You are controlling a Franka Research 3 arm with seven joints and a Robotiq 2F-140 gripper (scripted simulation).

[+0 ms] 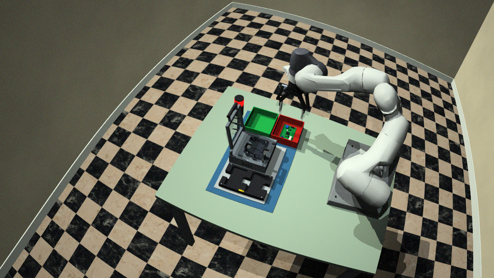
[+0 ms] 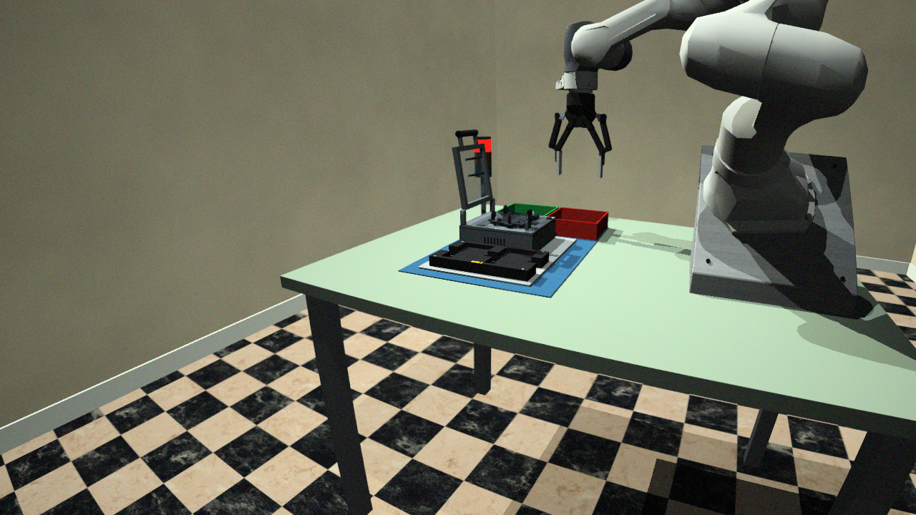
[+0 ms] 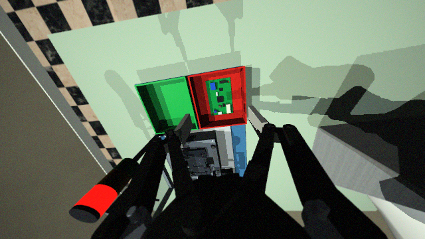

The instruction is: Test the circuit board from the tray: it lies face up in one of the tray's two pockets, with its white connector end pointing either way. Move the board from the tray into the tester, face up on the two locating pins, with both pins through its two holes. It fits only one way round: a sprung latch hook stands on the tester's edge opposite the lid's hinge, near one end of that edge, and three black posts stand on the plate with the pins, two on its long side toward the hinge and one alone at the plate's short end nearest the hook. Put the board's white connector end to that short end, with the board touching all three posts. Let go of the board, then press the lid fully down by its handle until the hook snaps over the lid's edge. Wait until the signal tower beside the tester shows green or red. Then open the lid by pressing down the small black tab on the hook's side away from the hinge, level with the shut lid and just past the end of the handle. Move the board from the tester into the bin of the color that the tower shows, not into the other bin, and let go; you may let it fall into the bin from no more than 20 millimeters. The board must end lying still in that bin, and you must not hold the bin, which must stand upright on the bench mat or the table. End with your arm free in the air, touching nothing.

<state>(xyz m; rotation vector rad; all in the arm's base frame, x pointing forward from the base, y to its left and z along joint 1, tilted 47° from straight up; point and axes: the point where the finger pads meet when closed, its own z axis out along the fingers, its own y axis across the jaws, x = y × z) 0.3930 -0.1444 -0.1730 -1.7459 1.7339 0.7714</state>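
Observation:
The green circuit board [image 1: 288, 132] [image 3: 220, 96] lies flat and face up in the red bin [image 1: 289, 142] [image 2: 580, 224] [image 3: 239, 96]. My gripper [image 1: 291, 110] [image 2: 580, 167] [image 3: 218, 116] is open and empty. It hangs in the air well above the red bin and touches nothing. The signal tower [image 1: 239, 100] [image 2: 484, 144] [image 3: 96, 197] shows red. The tester [image 1: 252, 152] [image 2: 506, 232] [image 3: 199, 156] holds no board, and its lid [image 1: 233, 124] [image 2: 470, 172] stands upright. The black tray [image 1: 247, 181] [image 2: 486, 257] has both pockets empty.
The green bin [image 1: 260, 122] [image 2: 528, 208] [image 3: 166, 99] is empty and stands against the red bin on the tower side. Tester, tray and bins sit on or at the blue mat [image 1: 273, 197] [image 2: 550, 282]. The arm's base plate [image 1: 349, 193] [image 2: 768, 256] is on the table's right.

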